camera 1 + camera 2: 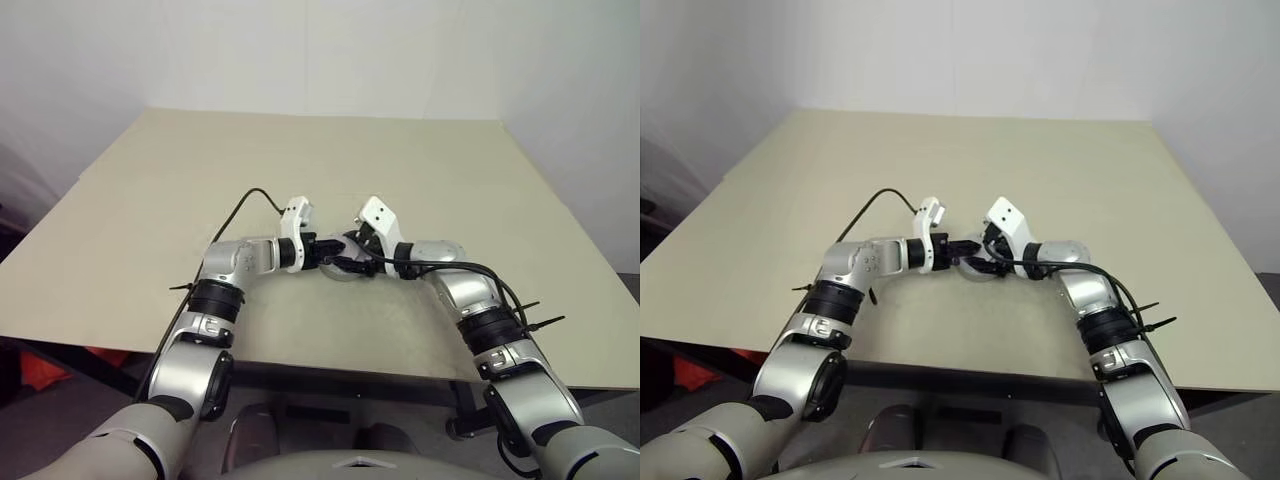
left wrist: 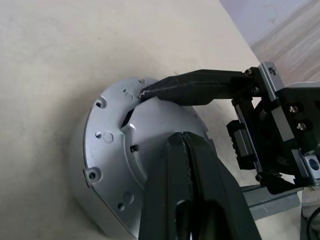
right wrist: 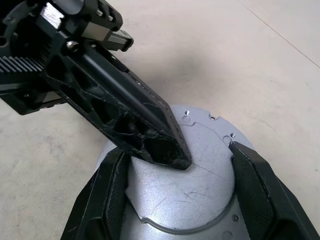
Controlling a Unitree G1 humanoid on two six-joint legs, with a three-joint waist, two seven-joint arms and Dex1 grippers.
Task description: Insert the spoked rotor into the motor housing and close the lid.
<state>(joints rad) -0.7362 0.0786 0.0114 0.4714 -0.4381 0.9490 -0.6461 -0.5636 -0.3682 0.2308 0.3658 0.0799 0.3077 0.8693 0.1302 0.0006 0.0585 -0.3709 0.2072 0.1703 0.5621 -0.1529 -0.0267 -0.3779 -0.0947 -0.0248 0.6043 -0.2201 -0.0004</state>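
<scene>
The motor housing (image 2: 85, 185) rests on the tan table (image 1: 330, 160) between my two arms, silvery grey outside. Its lid (image 3: 200, 185) lies flat on top, plain metal face up with small screw holes. The spoked rotor is hidden. My left gripper (image 3: 180, 159) is shut, and its joined tips press down on the lid's top face. My right gripper (image 1: 352, 258) straddles the housing, with one black finger (image 3: 112, 195) against each side, shut on it. In the left wrist view a right finger (image 2: 200, 87) touches the housing's far rim.
The table's front edge (image 1: 330, 365) runs close below the arms. A black cable (image 1: 240, 205) arcs over the left forearm, and another (image 1: 470, 268) runs along the right one. The white wall (image 1: 320, 50) stands behind the table.
</scene>
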